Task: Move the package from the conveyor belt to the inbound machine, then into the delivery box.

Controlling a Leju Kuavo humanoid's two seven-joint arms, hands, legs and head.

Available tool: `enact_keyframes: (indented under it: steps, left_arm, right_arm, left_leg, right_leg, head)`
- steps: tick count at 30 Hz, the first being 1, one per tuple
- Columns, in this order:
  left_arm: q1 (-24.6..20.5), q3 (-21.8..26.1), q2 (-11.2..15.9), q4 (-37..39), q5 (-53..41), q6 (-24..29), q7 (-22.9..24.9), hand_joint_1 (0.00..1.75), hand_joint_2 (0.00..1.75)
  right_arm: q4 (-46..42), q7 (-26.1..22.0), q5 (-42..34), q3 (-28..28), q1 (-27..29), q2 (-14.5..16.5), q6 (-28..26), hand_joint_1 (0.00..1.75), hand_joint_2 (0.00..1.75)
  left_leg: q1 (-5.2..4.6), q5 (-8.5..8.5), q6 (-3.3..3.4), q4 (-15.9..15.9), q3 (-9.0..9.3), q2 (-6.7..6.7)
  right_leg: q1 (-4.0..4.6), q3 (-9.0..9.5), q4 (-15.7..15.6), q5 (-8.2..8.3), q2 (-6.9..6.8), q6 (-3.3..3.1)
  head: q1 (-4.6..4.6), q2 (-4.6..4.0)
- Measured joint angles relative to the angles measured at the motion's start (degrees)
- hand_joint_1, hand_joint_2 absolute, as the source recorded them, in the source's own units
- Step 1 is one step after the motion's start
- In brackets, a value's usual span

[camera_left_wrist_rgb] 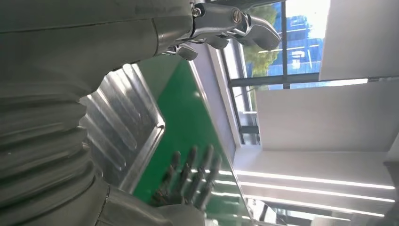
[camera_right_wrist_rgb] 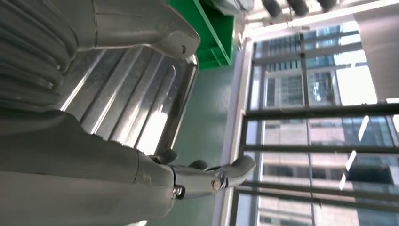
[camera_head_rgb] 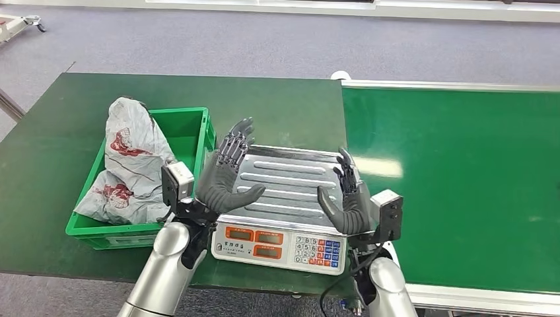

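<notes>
A grey plastic package (camera_head_rgb: 130,165) with red print lies in the green delivery box (camera_head_rgb: 195,127) on the left of the table. In front of me stands the inbound machine, a scale with a bare ribbed steel pan (camera_head_rgb: 289,181) and a keypad panel (camera_head_rgb: 280,246). My left hand (camera_head_rgb: 227,173) hovers open over the pan's left edge, fingers spread, palm facing right. My right hand (camera_head_rgb: 347,196) is open over the pan's right edge, palm facing left. Neither holds anything. In the left wrist view the pan (camera_left_wrist_rgb: 123,123) and my right hand's fingers (camera_left_wrist_rgb: 188,176) appear. The right wrist view has the pan (camera_right_wrist_rgb: 131,101) and the box (camera_right_wrist_rgb: 207,33).
The green conveyor belt (camera_head_rgb: 462,185) runs along the right, bare, with a metal rail at its far edge. The dark green table (camera_head_rgb: 218,92) holds the box and scale. Grey floor lies beyond. Windows (camera_right_wrist_rgb: 320,117) fill the background of the right wrist view.
</notes>
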Motion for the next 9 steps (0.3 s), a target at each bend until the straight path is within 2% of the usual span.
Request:
enact_keyframes:
  steps: [5, 9]
  left_arm:
    - [1.7, 0.0, -2.1, 4.4, 2.8, 4.0, 0.4, 0.00, 1.75]
    - [3.3, 0.0, -2.8, 6.2, 3.7, 4.8, 0.3, 0.00, 1.75]
  right_arm:
    - [6.5, -0.9, -2.4, 1.2, -1.9, 1.1, 0.5, 0.00, 1.75]
    - [8.2, -1.2, -2.4, 1.3, -1.9, 1.6, 0.4, 0.00, 1.75]
  left_leg:
    - [-0.01, -0.01, 0.01, 0.0, -0.02, -0.01]
    - [-0.01, -0.02, 0.01, 0.0, -0.06, -0.01]
  right_leg:
    - [0.00, -0.01, 0.0, 0.00, -0.01, 0.00]
    - [0.00, -0.05, 0.0, -0.02, -0.01, 0.02]
  head:
    - [-0.01, 0.00]
    - [0.00, 0.00]
